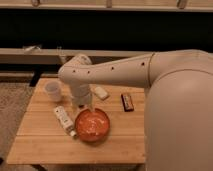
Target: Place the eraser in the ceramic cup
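Table [45, 145]: cup [52, 91] at back left, eraser [101, 92] at back centre, bar [128, 102] right of the eraser and a little nearer. Bowl [95, 127] sits front of centre, bottle [64, 120] lying just left of it. Gripper [84, 105] hangs between cup and eraser, over the bowl's back rim.

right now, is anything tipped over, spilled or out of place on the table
Only the white bottle stands out: it lies on its side, left of the orange bowl. The ceramic cup is upright, and nothing looks spilled. The claw hangs between cup and eraser, behind the bowl.
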You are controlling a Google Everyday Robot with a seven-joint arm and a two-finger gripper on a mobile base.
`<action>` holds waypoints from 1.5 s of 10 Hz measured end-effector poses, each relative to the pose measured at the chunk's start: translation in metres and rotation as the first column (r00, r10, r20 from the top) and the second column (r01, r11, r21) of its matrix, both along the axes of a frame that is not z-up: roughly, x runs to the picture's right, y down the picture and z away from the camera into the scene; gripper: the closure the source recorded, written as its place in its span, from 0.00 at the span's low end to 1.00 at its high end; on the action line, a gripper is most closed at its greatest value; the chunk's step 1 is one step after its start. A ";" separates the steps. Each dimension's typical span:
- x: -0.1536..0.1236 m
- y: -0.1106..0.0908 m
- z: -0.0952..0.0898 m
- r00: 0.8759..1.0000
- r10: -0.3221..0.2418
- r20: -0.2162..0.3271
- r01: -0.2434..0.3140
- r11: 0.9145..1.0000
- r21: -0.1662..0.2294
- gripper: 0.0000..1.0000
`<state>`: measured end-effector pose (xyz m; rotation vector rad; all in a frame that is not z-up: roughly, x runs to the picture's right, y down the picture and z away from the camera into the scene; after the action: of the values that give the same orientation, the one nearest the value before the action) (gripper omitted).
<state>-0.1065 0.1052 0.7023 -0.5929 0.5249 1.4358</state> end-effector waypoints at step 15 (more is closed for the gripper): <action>0.100 -0.026 0.067 0.999 0.024 -0.039 -0.026 0.998 -0.054 0.35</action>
<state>-0.0062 0.0791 0.7693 -0.6181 0.5908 1.4629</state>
